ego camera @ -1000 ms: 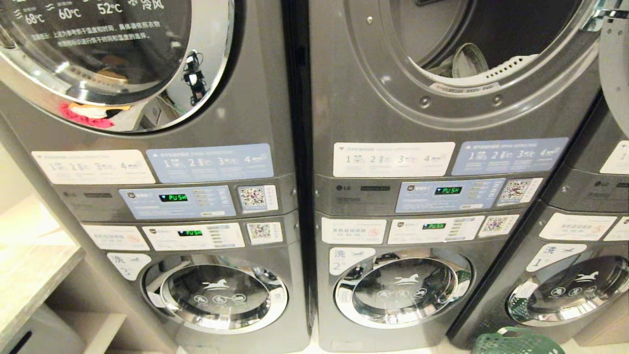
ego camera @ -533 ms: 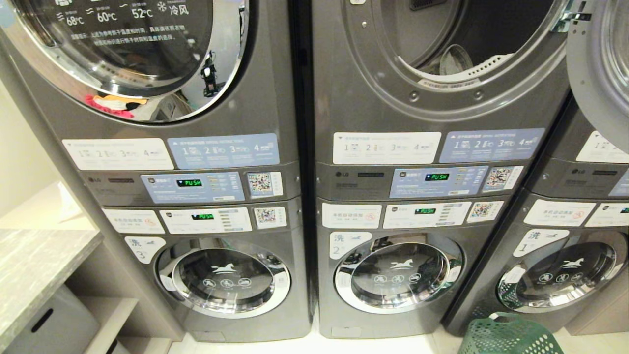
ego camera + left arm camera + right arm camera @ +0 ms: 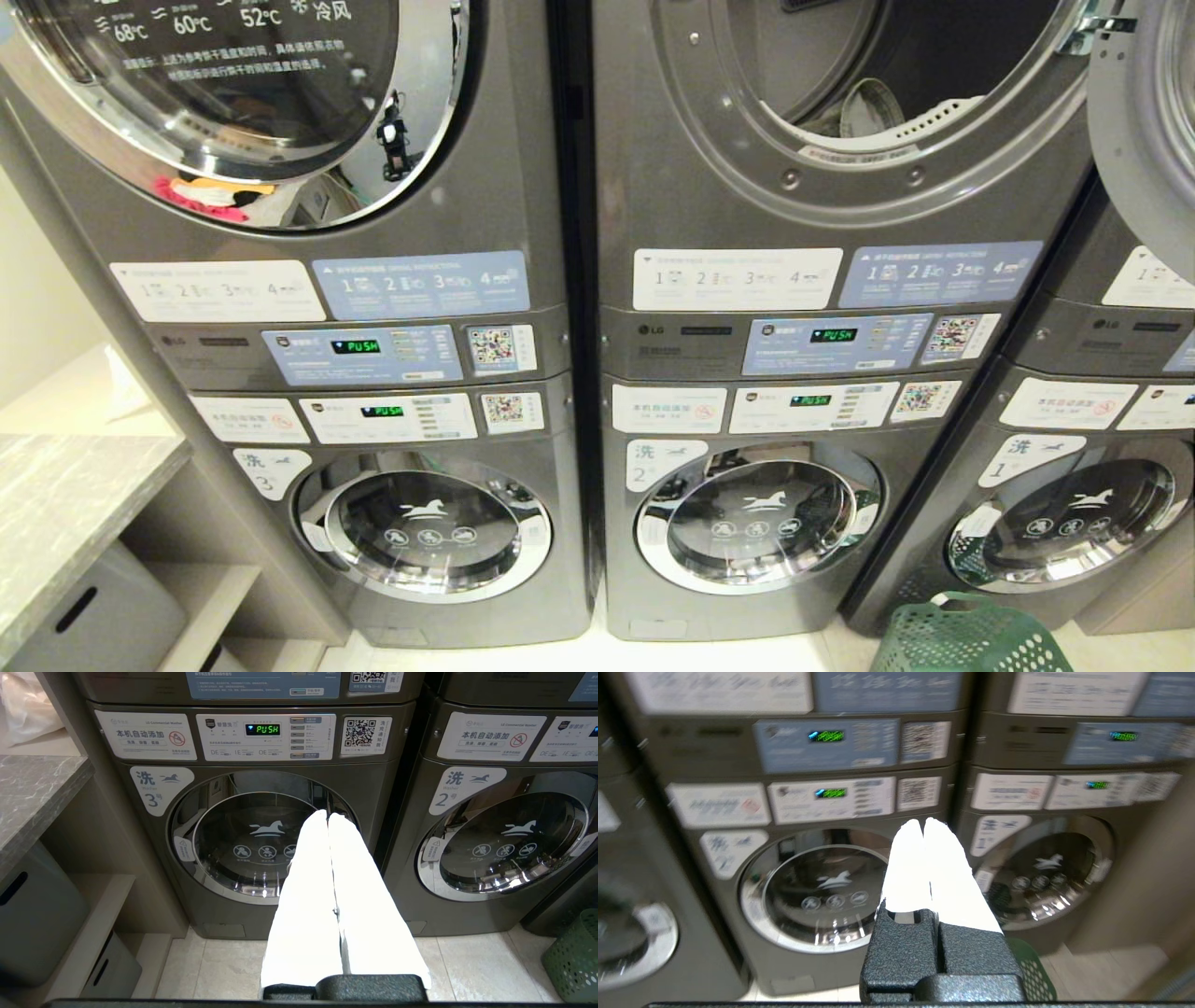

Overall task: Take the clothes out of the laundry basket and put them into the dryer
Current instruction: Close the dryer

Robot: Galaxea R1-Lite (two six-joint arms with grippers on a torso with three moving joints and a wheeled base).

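Note:
The green perforated laundry basket [image 3: 966,639] stands on the floor at the bottom right, in front of the rightmost washer; only its rim shows there. It also shows as the basket [image 3: 574,952] in the left wrist view and the basket [image 3: 1031,970] in the right wrist view. No clothes show in it. The middle stack's upper dryer [image 3: 868,103] gapes open, its door [image 3: 1148,121] swung to the right. Neither arm is in the head view. My left gripper [image 3: 328,815] is shut and empty, pointing at washer 3. My right gripper [image 3: 923,821] is shut and empty, high above the basket, pointing between washers 2 and 1.
A grey marble counter [image 3: 65,504] with bins [image 3: 84,616] under it stands at the left. Three stacks of grey machines fill the front; the lower washers [image 3: 756,523] are closed. Pale tiled floor [image 3: 224,966] runs before them.
The whole head view has shifted: the machines sit a little higher and further right, and more of the counter and basket shows. The camera moved, not the things.

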